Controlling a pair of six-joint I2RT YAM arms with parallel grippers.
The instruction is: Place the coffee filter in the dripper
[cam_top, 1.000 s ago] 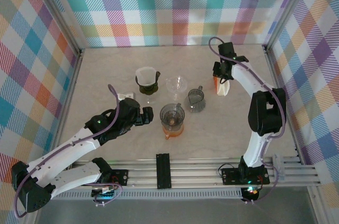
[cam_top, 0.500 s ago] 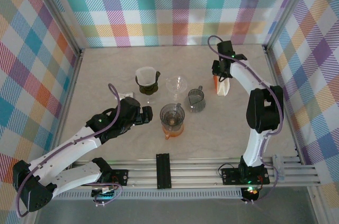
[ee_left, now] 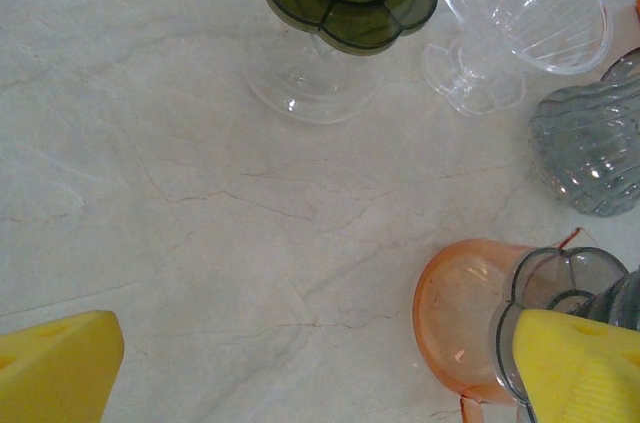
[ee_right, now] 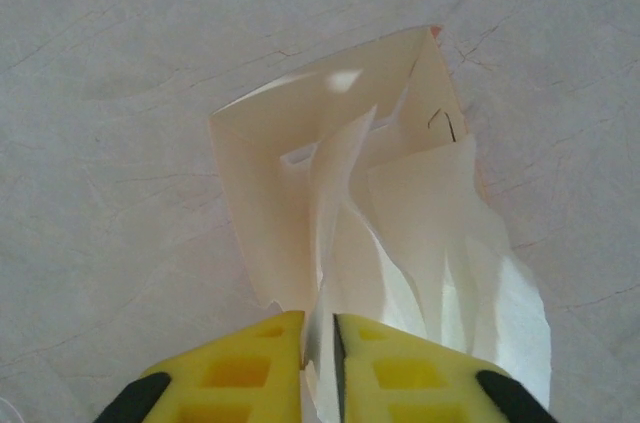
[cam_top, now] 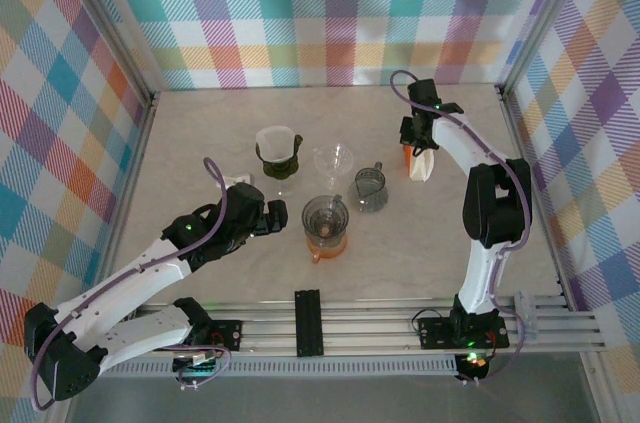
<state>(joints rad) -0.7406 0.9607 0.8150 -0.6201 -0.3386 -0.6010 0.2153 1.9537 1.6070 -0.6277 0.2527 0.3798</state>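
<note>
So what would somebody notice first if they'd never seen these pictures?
The bright checked walls jump out first, standing all around the pale table. Next comes the right hand at the far right of the table, pinching a white paper filter. Then there's the little bunch of see-through cups in the middle.

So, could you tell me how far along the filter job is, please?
One filter is already in the green dripper. The right gripper is pinched on a coffee filter at the far right; the left gripper is open. Still to do: carry it into a dripper.
</note>
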